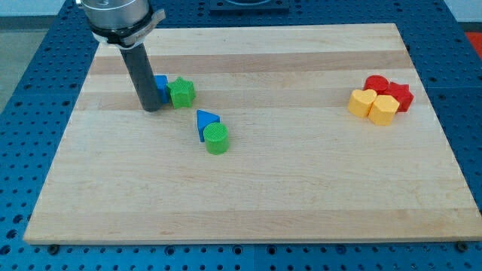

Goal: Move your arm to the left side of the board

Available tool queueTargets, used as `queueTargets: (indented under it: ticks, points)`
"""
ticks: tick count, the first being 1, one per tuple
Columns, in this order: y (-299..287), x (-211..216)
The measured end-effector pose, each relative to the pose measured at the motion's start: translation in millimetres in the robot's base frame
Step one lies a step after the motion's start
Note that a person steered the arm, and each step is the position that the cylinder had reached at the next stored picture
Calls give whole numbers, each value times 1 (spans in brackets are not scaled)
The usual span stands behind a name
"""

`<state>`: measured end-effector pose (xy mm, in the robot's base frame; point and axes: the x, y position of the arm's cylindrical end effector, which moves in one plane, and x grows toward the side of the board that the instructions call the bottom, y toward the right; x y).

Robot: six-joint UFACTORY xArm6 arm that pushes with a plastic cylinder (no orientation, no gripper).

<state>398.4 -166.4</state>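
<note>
My tip [151, 108] rests on the wooden board [248, 181] in its upper left part. The dark rod stands just left of a blue block [161, 86], which it partly hides. A green star block [181, 92] touches that blue block on its right. Lower right of the tip, a blue triangle block [206, 120] sits against a green cylinder block [217, 138].
At the view's right stands a tight cluster: a red cylinder block [376, 83], a red star block [400, 95], a yellow heart-like block [362, 102] and a yellow block [382, 110]. A blue perforated table [45, 90] surrounds the board.
</note>
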Motion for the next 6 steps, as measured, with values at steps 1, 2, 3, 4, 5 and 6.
queueTargets:
  ticks: [1, 2, 3, 4, 5, 6]
  points:
    - [0, 3]
    - [-2, 29]
    - [-50, 45]
    - [-119, 14]
    - [-137, -28]
    - [-100, -60]
